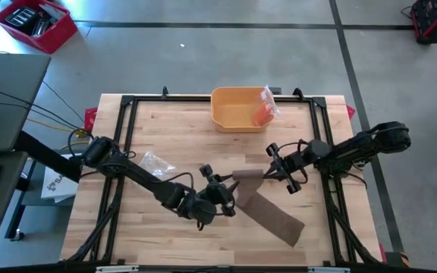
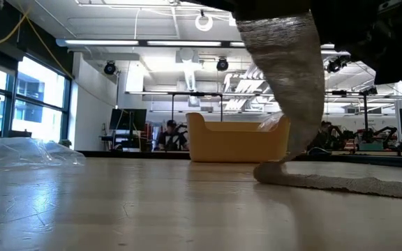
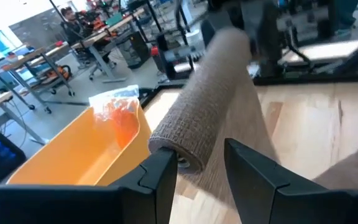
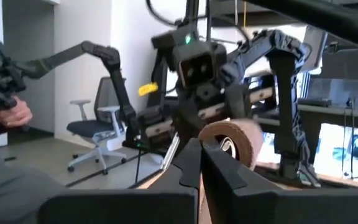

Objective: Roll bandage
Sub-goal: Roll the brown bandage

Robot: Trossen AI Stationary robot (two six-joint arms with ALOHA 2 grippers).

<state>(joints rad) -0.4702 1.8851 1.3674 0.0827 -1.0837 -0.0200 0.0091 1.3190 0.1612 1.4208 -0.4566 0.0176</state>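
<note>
A brown bandage roll (image 1: 247,174) hangs level above the table's middle, between my two grippers. Its loose tail (image 2: 288,84) drops from the roll, and the tail's end (image 1: 279,220) lies flat on the wood toward the near right. My left gripper (image 3: 197,155) comes in from the left, open, with one finger on each side of the roll's left end (image 3: 179,149). My right gripper (image 4: 199,148) comes in from the right and is shut at the roll's right end (image 4: 229,142). My left gripper has one finger (image 3: 163,168) close against the side of the roll's left end, and I cannot tell whether it touches. The other finger (image 3: 250,171) stands off with a gap. My right gripper is shut on the rim of the roll's hollow right end (image 4: 216,134), coming in about level from the table's right. Its own fingers hide the exact place of contact. The roll is lifted clear and only the tail reaches the table.
A yellow bin (image 1: 226,114) with an orange packet (image 1: 264,112) stands at the far middle. Clear plastic wrap (image 1: 156,162) lies on the left of the table. A black frame (image 1: 127,136) runs around the wooden top. People sit in the room beyond the table.
</note>
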